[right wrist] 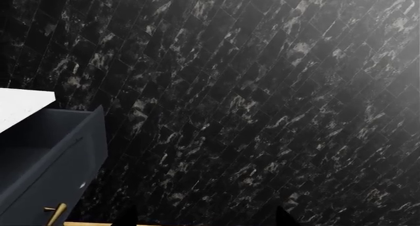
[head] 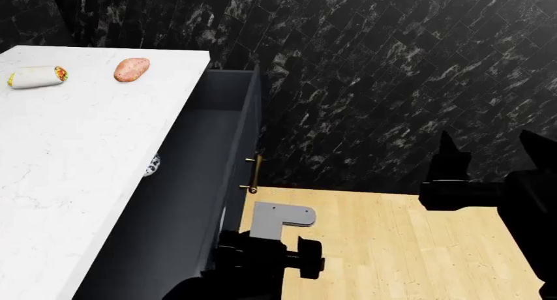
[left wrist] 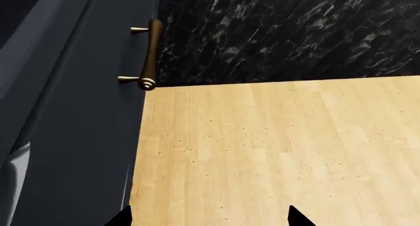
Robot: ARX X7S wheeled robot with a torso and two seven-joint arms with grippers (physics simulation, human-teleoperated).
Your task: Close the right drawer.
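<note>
The right drawer [head: 205, 150] stands pulled out from under the white counter [head: 78, 156], its dark grey inside showing. Its navy front carries a short brass handle [head: 253, 173]. In the left wrist view the handle [left wrist: 149, 54] is on the navy front [left wrist: 78, 137], ahead of my left gripper [left wrist: 210, 218], which is open, empty and apart from it over the wood floor. My right gripper [head: 489, 153] is open and empty, held in the air well right of the drawer. The right wrist view shows the drawer [right wrist: 52, 152] far left and that gripper [right wrist: 204, 217] facing the black wall.
A wrap [head: 35, 76] and a sweet potato [head: 132, 69] lie on the counter's far end. A black marble wall [head: 374, 85] stands behind. Light wood floor [head: 392, 248] lies below the drawer front. My left arm [head: 261, 261] is low beside the drawer front.
</note>
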